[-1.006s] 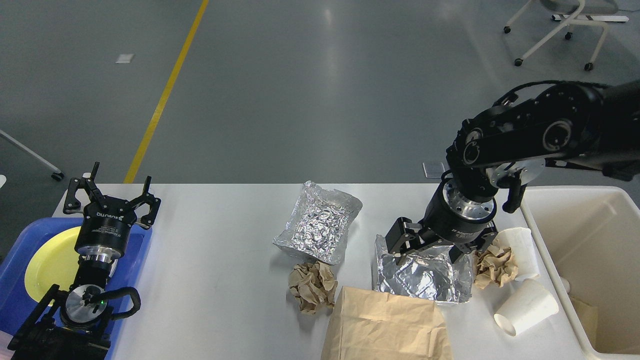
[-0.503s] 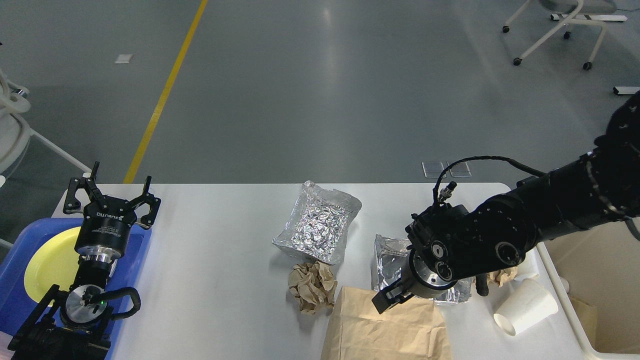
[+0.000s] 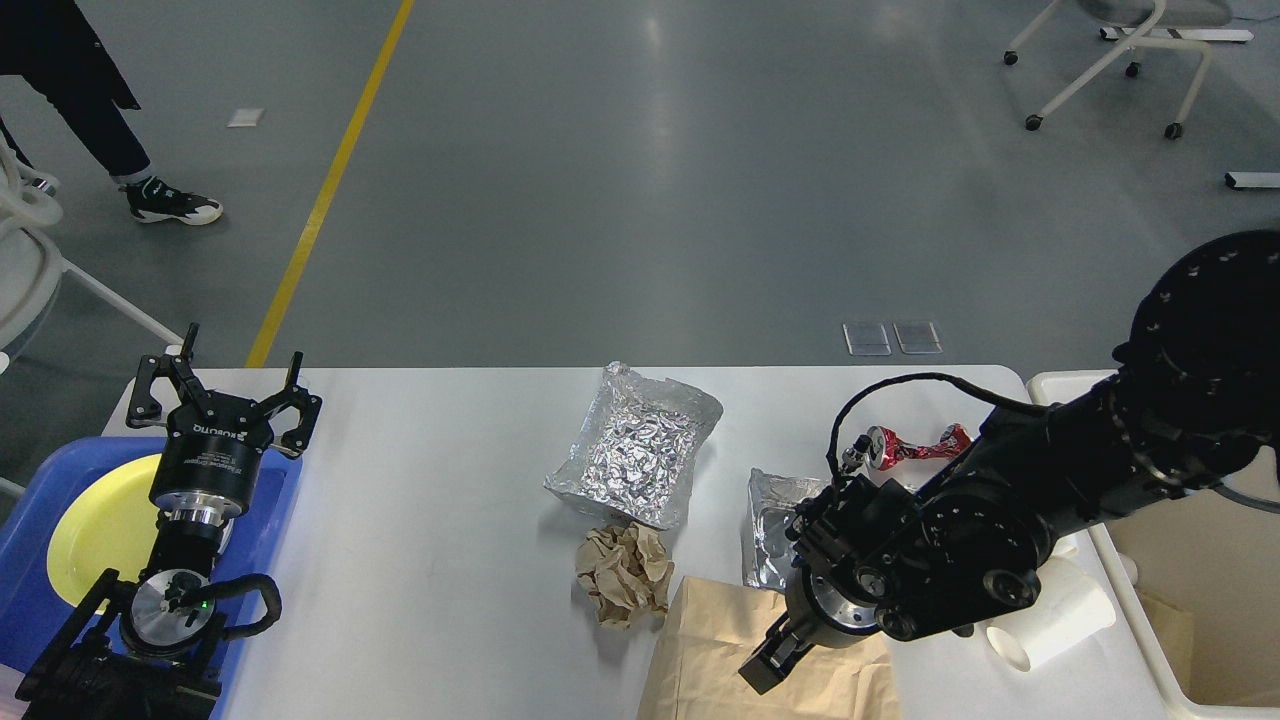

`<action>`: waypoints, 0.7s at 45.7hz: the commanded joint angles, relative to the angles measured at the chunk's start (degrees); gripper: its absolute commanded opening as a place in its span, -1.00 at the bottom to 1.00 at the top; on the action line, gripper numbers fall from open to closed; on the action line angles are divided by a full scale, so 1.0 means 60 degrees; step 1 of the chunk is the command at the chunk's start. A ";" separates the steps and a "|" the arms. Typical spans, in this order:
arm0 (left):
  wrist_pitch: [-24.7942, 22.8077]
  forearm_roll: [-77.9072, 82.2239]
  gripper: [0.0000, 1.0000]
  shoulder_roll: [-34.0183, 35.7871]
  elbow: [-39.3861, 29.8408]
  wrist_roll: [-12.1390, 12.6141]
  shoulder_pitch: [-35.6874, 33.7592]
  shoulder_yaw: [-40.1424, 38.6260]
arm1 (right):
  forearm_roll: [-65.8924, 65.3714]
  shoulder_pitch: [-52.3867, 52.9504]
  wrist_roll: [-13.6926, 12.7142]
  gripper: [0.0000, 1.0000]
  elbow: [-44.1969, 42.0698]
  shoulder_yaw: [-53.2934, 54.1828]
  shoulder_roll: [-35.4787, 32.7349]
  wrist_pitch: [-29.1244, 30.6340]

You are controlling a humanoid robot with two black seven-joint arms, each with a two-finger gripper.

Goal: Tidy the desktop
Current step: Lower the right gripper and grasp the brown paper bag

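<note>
The white desktop (image 3: 430, 500) carries litter. An open foil tray (image 3: 635, 455) lies at its middle, with a crumpled brown paper ball (image 3: 625, 572) just in front. A second foil tray (image 3: 772, 512) is partly hidden by my right arm. My right gripper (image 3: 768, 662) hangs low over a flat brown paper bag (image 3: 705, 665) at the front edge; only one dark finger shows, so its state is unclear. Behind that arm lies a crushed red can (image 3: 905, 447), and a white paper cup (image 3: 1060, 620) lies on its side. My left gripper (image 3: 228, 385) stands open and empty over the blue tray.
A blue tray (image 3: 285, 500) with a yellow plate (image 3: 95, 525) sits at the desktop's left end. A cream bin (image 3: 1200, 600) stands at the right end. On the floor beyond are a person's legs (image 3: 90, 110) at the far left and a wheeled chair (image 3: 1110, 60) at the far right.
My right arm came down and turned, and now sits over the paper bag. The red can came into view. A person walked in at top left.
</note>
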 commanded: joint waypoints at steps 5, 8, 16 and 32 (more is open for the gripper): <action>0.0002 0.0000 0.93 0.0000 0.0000 0.0000 -0.0003 -0.0001 | -0.0327 -0.0361 -0.0016 0.81 -0.0038 -0.0037 0.0249 -0.0011; 0.0002 0.0000 0.93 0.0000 0.0000 0.0000 -0.0003 -0.0001 | -0.0327 -0.0463 -0.0016 0.81 -0.0038 -0.0037 0.0307 -0.0011; -0.0013 0.0000 0.93 0.0000 0.0000 0.0000 -0.0003 0.0013 | -0.0298 -0.0873 -0.0060 0.73 -0.0125 -0.0052 0.0439 -0.0026; -0.0013 0.0000 0.93 0.0000 0.0000 0.0000 -0.0003 -0.0001 | -0.0224 -0.1006 -0.0133 -1.00 -0.0316 -0.0374 0.0615 0.0047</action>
